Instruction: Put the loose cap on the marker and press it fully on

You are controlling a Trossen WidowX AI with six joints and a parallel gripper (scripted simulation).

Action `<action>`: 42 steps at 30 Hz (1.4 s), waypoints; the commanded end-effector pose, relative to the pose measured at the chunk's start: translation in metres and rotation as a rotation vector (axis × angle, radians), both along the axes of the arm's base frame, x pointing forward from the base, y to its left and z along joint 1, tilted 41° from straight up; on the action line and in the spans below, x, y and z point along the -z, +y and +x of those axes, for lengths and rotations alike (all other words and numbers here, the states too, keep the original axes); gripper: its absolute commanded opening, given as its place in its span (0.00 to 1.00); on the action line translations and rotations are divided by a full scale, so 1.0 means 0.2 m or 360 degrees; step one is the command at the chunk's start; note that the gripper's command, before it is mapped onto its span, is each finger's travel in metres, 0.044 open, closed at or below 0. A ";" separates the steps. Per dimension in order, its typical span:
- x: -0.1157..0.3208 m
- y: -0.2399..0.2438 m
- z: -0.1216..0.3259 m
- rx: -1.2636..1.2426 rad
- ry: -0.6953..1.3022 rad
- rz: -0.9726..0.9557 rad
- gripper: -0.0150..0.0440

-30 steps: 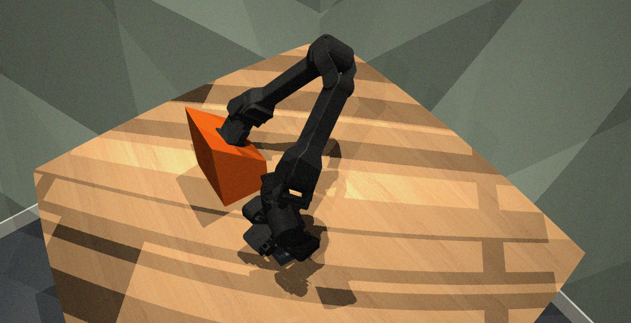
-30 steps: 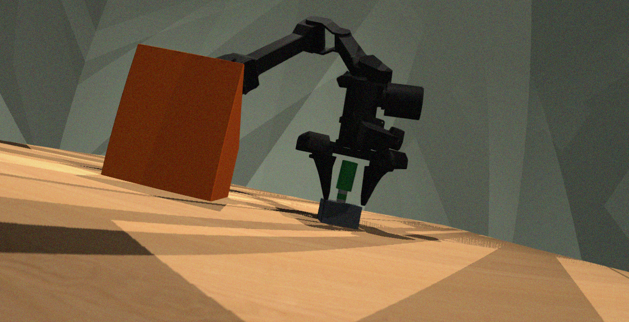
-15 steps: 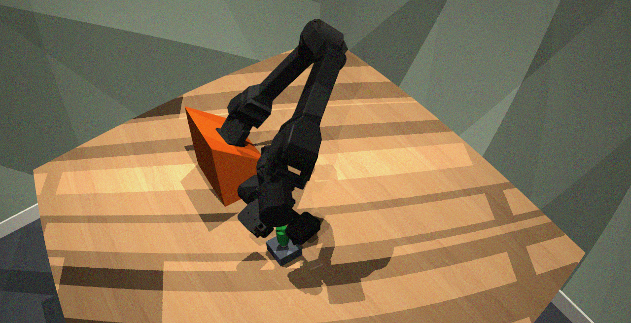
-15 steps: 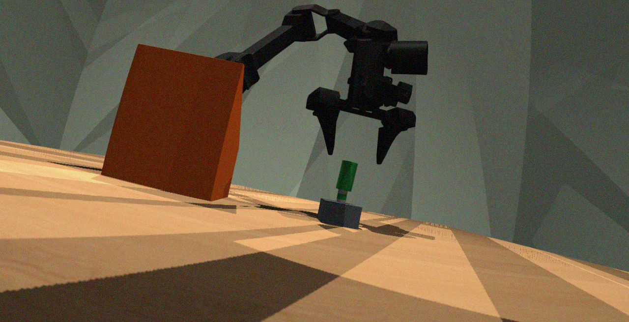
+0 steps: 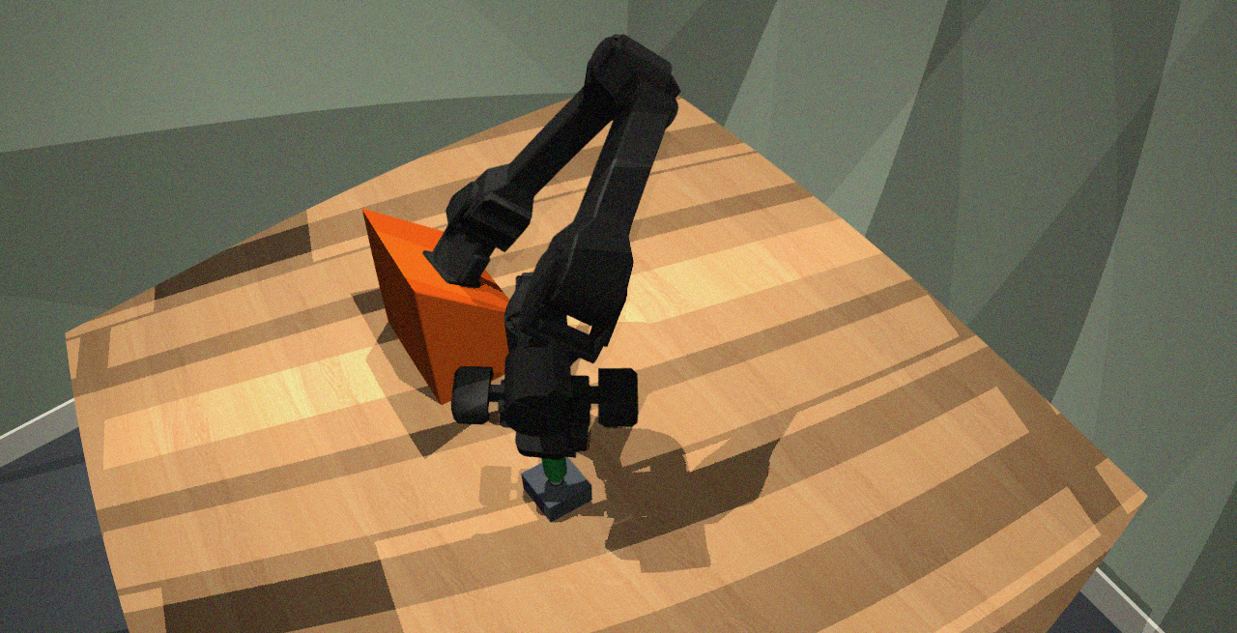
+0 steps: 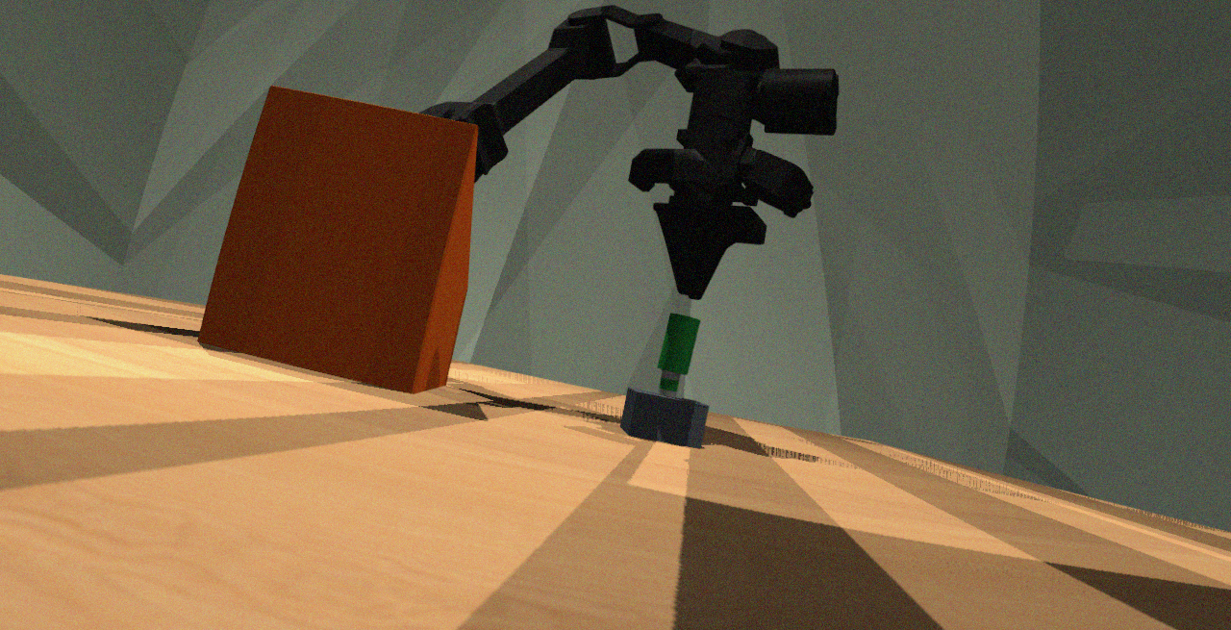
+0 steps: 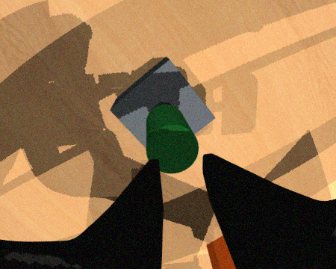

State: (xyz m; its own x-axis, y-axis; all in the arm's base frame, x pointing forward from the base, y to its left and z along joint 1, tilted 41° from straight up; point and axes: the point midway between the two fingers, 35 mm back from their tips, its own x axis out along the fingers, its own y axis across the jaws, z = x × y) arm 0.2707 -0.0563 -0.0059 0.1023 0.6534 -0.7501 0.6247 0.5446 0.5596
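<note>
The dark blue-grey holder block stands on the table. The marker stands upright in it, with only a short grey and green length showing. The green cap sits upright on top of the marker. I cannot tell whether it is fully seated. My gripper points down just above the cap, its fingers partly apart with nothing between them. In the top view the fingertips are hidden behind the gripper body.
A large orange block stands under the arm's base, behind and left of the holder in the top view. The wooden table has striped shadows, and the arm's own shadow falls beside the holder.
</note>
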 end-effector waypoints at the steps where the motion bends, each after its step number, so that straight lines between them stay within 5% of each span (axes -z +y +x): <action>1: -0.06 -0.03 0.00 -0.0730 -0.0607 -0.0106 0.25; 42: 0.07 0.08 0.01 -0.0747 -0.0623 -0.0107 0.25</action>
